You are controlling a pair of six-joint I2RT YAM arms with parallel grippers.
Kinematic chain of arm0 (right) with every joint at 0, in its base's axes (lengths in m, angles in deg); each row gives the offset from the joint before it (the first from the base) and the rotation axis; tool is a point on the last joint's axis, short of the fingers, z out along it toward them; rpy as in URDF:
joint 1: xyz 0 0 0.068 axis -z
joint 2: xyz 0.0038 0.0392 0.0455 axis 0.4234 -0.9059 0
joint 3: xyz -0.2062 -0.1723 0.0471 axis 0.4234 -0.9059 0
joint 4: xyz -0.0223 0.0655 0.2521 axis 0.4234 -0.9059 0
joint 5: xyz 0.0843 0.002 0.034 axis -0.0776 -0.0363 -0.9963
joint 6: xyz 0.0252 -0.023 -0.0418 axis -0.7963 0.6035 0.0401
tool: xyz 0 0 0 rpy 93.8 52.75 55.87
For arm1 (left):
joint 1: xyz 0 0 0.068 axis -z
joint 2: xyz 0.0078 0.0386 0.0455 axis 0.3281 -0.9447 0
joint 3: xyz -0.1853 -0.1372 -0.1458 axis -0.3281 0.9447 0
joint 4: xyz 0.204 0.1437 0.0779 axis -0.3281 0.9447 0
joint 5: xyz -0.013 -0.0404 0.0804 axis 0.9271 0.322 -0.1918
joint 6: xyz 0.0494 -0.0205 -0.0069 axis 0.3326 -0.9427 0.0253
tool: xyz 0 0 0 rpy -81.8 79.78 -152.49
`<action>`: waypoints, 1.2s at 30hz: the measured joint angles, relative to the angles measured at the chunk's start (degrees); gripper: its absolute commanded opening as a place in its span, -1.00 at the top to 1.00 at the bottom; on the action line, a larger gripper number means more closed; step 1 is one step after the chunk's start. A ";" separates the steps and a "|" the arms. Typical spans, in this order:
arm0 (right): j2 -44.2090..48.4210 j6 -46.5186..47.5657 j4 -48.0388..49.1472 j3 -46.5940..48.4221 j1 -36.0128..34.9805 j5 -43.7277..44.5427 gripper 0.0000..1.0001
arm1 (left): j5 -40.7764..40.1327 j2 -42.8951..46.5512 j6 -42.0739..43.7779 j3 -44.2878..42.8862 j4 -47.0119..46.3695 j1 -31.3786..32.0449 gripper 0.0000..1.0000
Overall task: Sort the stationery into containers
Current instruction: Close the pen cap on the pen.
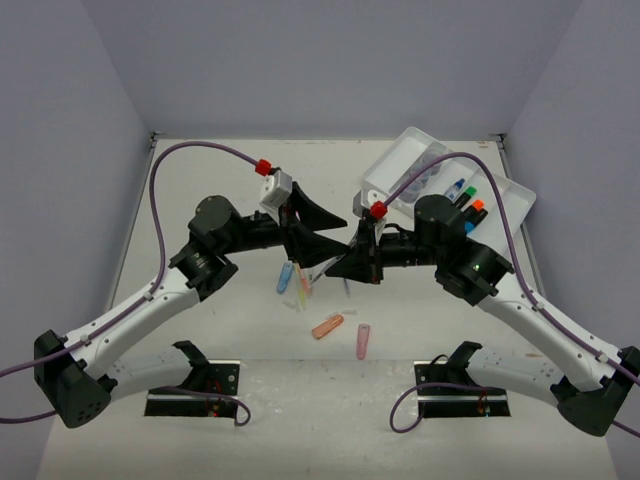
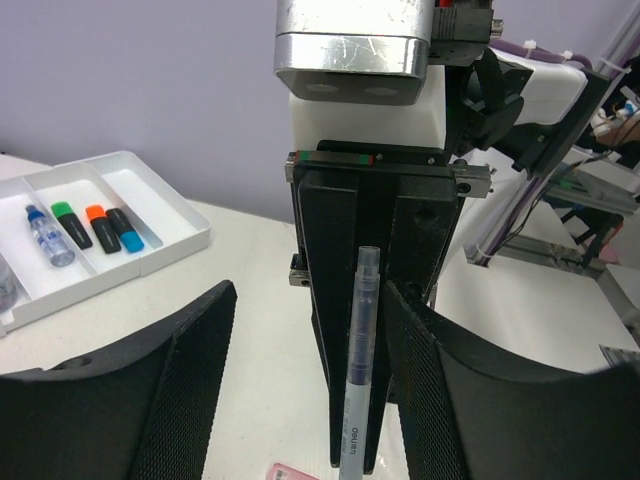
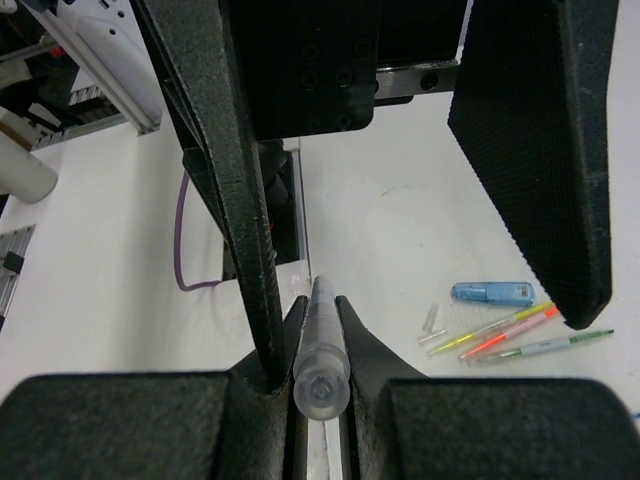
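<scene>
Item held: one clear pen [image 2: 360,330], clamped along its barrel between the fingers of your right gripper [image 3: 320,308], which are closed down to the pen's width; the capped end points toward the right wrist camera. Your left gripper [image 2: 310,300] faces it nose to nose above the middle of the table [image 1: 250,400], its jaws spread wide and holding nothing; the pen sits in the gap between its two fingers and touches neither. Container: the white tray [image 2: 190,235] lies at 2 o'clock from the grippers in the top view, by the table's far right corner. One long compartment holds three black highlighters [image 2: 98,228] capped green, orange and blue, side by side; the next holds a clear blue-capped piece [image 2: 48,235]. Loose stock on the table: a blue capsule [image 1: 285,277] and a few thin pens [image 1: 303,285] at 7 o'clock from the grippers, then an orange capsule [image 1: 327,326] and a pink capsule [image 1: 363,341] at 6 o'clock, nearer the arm bases.
</scene>
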 measured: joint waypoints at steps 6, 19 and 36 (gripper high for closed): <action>0.00 0.00 2.29 -0.15 -0.28 -0.05 1.00 | -2.88 1.96 -0.07 0.00 2.15 0.50 -0.51; 0.00 0.00 3.60 -0.15 -0.36 0.73 1.00 | -8.82 6.83 1.05 -0.02 8.96 1.14 -1.00; 1.59 0.90 -5.43 4.02 0.41 1.68 1.00 | -2.33 16.53 6.12 8.77 12.80 1.20 -0.87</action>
